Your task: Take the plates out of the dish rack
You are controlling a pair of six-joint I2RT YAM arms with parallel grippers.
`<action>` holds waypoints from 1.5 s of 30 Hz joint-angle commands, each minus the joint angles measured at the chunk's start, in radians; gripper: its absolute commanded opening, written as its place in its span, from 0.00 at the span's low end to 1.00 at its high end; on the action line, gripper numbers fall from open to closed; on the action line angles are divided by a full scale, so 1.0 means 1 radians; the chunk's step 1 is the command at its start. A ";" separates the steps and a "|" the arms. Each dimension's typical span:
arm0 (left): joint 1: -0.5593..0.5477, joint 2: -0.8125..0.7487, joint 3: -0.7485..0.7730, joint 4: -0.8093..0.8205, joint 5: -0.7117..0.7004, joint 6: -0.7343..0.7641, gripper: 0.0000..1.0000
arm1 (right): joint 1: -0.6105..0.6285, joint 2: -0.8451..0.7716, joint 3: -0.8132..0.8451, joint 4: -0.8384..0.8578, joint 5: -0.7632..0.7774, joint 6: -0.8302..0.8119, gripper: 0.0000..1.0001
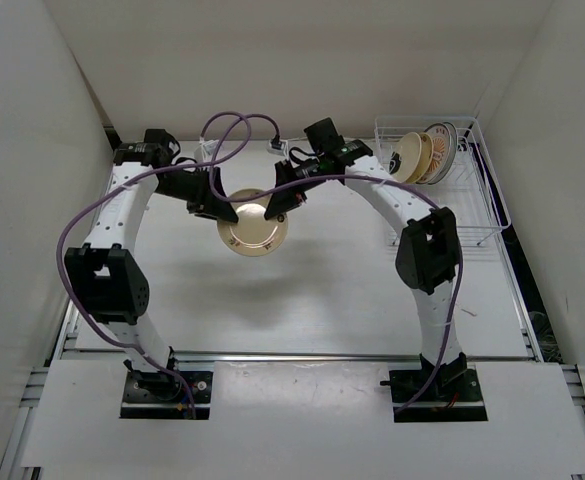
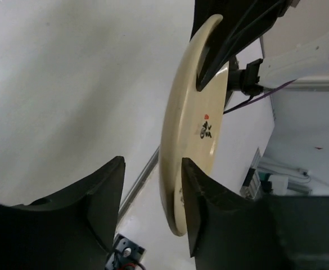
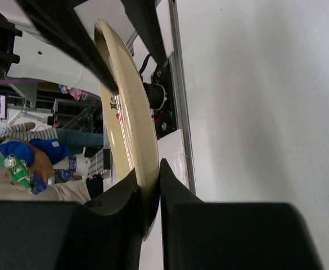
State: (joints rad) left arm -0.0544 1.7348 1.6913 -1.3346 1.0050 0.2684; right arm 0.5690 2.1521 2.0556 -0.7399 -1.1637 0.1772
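White tabletop (image 1: 302,300) boxed in by white walls. Above its middle a cream plate (image 1: 253,232) hangs in the air. The right hand (image 1: 273,209) is clamped on its rim, and the left hand (image 1: 226,212) straddles the opposite rim, fingers apart. The dish rack (image 1: 487,200) at the far right holds more plates (image 1: 412,157).

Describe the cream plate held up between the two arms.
The small round cream plate looks like glossy glazed ceramic, with a small black-and-red mark on one face. It is held clear of the white table. The right pincer is clamped on its rim; the left pincer straddles the opposite rim, jaws open.
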 commanded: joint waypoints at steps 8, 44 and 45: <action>0.002 -0.006 0.045 0.002 0.021 0.049 0.10 | 0.008 -0.003 0.038 0.062 -0.024 0.028 0.56; 0.504 0.408 0.246 0.529 0.142 -0.592 0.10 | -0.639 -0.692 -0.465 -0.360 0.211 -0.556 1.00; 0.504 0.436 0.275 0.549 0.142 -0.612 0.10 | -0.640 -0.704 -0.475 -0.374 0.211 -0.556 1.00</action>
State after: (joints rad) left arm 0.4511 2.1479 1.8881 -0.8570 1.0519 -0.2607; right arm -0.0544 1.4776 1.6131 -1.0092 -0.8822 -0.2699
